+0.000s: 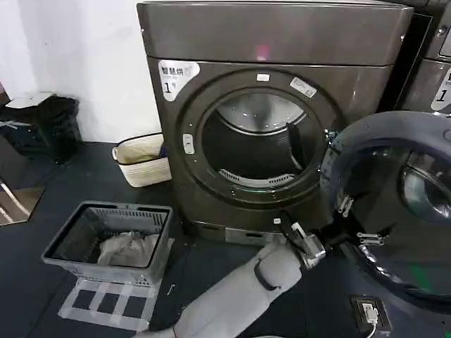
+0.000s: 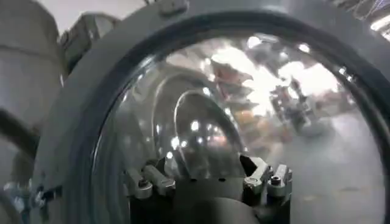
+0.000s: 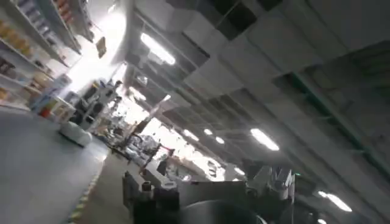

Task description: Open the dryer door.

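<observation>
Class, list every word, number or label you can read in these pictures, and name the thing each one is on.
"1": large digit on the white sticker at the dryer's upper front corner; the small characters above it are too blurred to read.
"1": on the sticker of the neighbouring machine.
Two small labels on the ring above the drum opening: too small to read.
Left and right wrist views: nothing readable.

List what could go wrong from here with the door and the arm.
1. The dryer door is swung wide and the left gripper sits close to its inner edge; pulling away carelessly might snag a finger on the door's latch hardware.
2. The door hangs in front of the neighbouring machine; pushing further could knock it against that.
3. The grey laundry basket sits near the arm's retreat path.
</observation>
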